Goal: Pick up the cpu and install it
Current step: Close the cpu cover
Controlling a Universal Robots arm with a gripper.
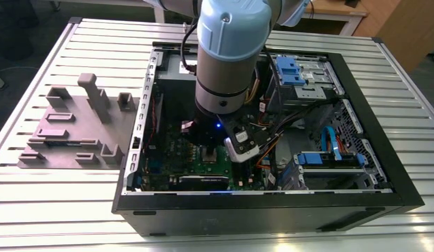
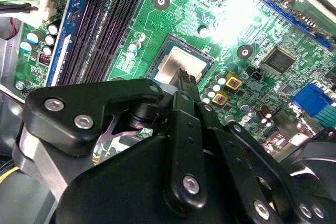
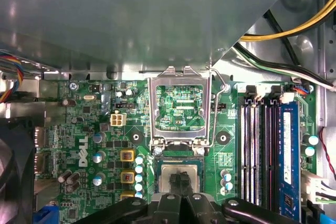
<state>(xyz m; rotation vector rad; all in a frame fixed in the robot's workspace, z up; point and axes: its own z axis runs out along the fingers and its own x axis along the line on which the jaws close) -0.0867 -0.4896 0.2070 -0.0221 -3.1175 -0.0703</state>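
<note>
The cpu (image 3: 167,177), a small square chip with a silvery top, lies flat in the socket on the green motherboard (image 3: 100,129). In the second wrist view the cpu (image 2: 176,64) sits just beyond my fingertips. My gripper (image 3: 181,179) hangs right over the chip's middle, with its two black fingers pressed together and nothing between them. Whether the tips touch the metal top I cannot tell. In the exterior view the gripper (image 1: 210,148) reaches down inside the open computer case (image 1: 384,173).
The socket's metal load plate (image 3: 178,77) stands flipped open beside the chip, its wire lever (image 3: 224,90) raised. Memory slots (image 3: 265,150) run along one side. Cables (image 1: 300,118) and blue drive bays (image 1: 290,71) crowd the case. A purple-grey tray (image 1: 70,131) lies on the slatted table (image 1: 49,210).
</note>
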